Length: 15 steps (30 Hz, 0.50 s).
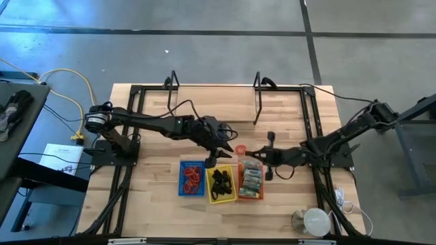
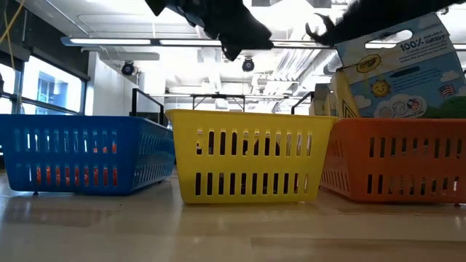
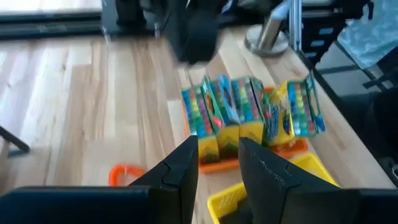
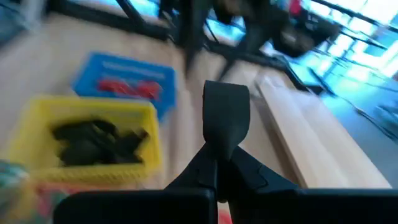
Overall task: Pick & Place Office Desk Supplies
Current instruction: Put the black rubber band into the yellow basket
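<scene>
My left gripper hangs half-parted, grasping nothing I can see, above the yellow tray, right gripper clenched beside the upright crayon boxes.

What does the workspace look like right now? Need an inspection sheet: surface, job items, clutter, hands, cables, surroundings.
Surface: wooden table inside a black frame, mostly bare.
Job's things: blue tray holds red loops; yellow tray holds black clips; orange tray holds crayon boxes. One orange loop lies loose on the wood.
Clutter: round white object near the table's front right corner.
Hands: left hand above the yellow tray's back edge, fingers parted, nothing seen between them. Right hand shut, by the orange tray's back edge.
Cables: yellow cable off the table's left side; white cable near the white object.
Surroundings: grey floor, papers on the left.
</scene>
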{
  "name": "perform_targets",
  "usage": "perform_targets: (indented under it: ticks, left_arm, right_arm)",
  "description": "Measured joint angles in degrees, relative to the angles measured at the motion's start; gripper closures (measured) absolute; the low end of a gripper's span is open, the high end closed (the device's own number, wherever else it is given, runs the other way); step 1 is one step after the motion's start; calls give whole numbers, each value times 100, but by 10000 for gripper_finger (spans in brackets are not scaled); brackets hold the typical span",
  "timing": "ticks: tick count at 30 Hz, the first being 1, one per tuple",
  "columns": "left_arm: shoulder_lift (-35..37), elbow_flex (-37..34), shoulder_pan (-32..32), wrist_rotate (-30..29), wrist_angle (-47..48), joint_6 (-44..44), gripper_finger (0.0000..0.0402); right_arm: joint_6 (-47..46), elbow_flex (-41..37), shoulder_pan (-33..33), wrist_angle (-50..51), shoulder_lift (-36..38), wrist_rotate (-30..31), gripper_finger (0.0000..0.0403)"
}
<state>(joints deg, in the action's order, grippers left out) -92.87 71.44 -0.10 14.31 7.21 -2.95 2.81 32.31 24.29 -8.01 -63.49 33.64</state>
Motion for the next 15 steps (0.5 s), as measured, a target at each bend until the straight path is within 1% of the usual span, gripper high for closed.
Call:
perform_targets:
  ticks: [3, 5, 8, 12, 15]
  left_arm:
    - [-55, -4, -22, -12, 10, 0, 291]
    - [-73, -5, -22, -15, 72, 0, 291]
    - [-73, -7, -19, -40, 51, 60, 291]
    - [-27, -7, 4, -340, 253, 284, 291]
    - [96, -7, 13, -420, 506, 255, 291]
  right_arm:
    - [143, 241, -6, -116, -118, -453, 399]
    - [154, 488, -6, 96, -227, -689, 399]
    - [151, 1021, -51, 577, -560, -1271, 399]
    - [33, 1733, -251, 1131, -1297, -2114, 399]
    - [90, 2196, -366, 1620, -1965, -2424, 399]
